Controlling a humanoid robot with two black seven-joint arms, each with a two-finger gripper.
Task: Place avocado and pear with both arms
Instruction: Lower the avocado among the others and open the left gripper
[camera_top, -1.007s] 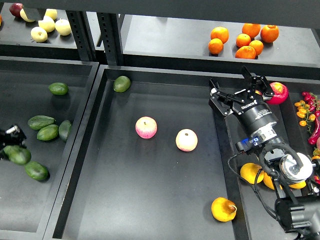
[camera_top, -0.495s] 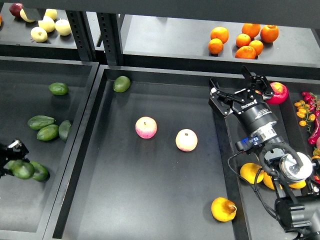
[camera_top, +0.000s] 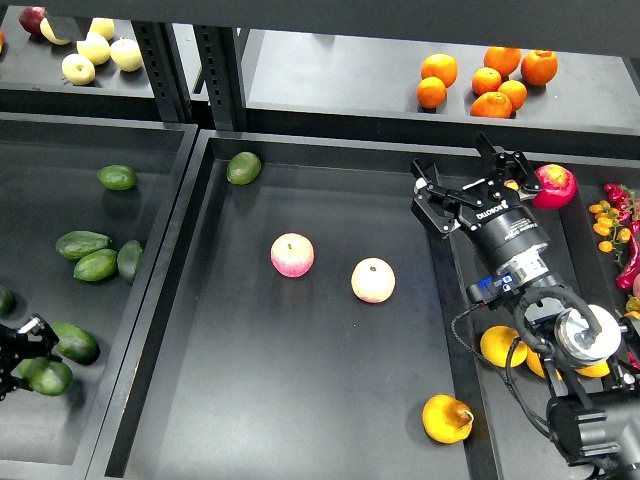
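Observation:
My left gripper (camera_top: 33, 352) is at the far left edge over the left tray (camera_top: 150, 330). It looks shut on a dark green avocado (camera_top: 49, 377) that hangs just below it. The orange-yellow pear (camera_top: 447, 418) with a brown stem lies in the front right corner of the centre tray (camera_top: 300, 400). My right gripper (camera_top: 468, 182) is open and empty. It hovers above the right rim of the centre tray, far behind the pear.
Loose avocados (camera_top: 95, 262) lie in the left tray, one (camera_top: 76, 343) right beside my left gripper. A lighter avocado (camera_top: 243, 167) and two pink-yellow apples (camera_top: 292, 255) (camera_top: 373, 280) lie in the centre tray. More pears (camera_top: 502, 345) sit under my right arm. Oranges (camera_top: 487, 78) sit on the back shelf.
My left gripper has moved toward the front edge, and the avocado has moved with it. My right gripper has shifted slightly left and stays open.

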